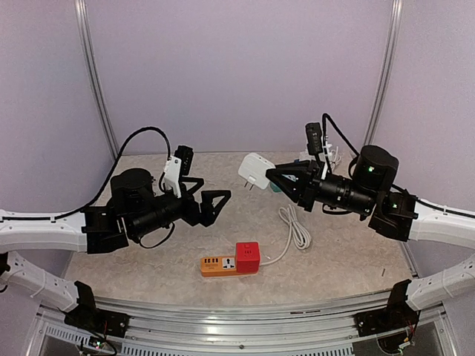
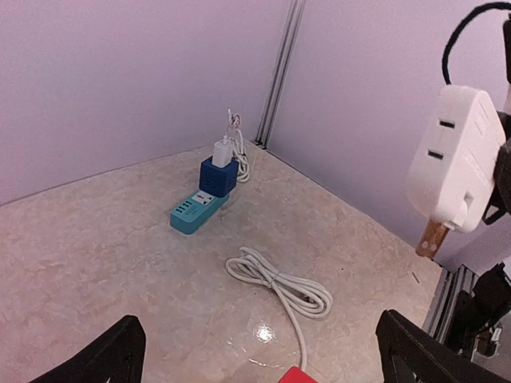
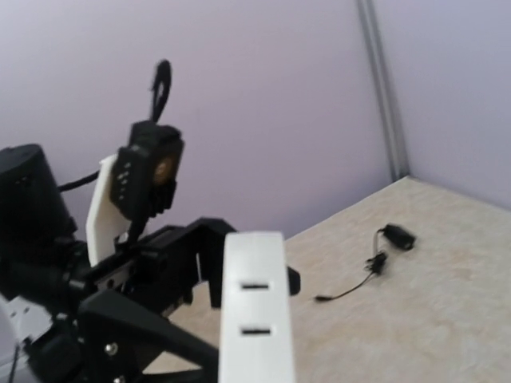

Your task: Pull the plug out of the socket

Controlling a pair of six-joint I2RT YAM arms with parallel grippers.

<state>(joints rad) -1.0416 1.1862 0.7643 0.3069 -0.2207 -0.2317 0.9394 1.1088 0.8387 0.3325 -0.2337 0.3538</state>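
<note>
My right gripper (image 1: 272, 178) is shut on a white plug adapter (image 1: 254, 170) and holds it in the air above the table, clear of every socket. Its brass prongs show in the left wrist view (image 2: 459, 163); in the right wrist view it (image 3: 254, 311) fills the lower centre and hides my fingertips. An orange power strip (image 1: 219, 264) with a red socket cube (image 1: 248, 257) lies near the front edge. My left gripper (image 1: 211, 194) is open and empty, hovering left of the plug; its fingers frame the table in its own view (image 2: 263, 351).
A coiled white cord (image 1: 297, 230) runs from the red cube (image 2: 297, 375). A teal power strip (image 2: 192, 213) carrying a blue adapter (image 2: 218, 175) and a white charger (image 2: 223, 150) lies at the back right corner. A small black cable (image 3: 383, 247) lies on the table.
</note>
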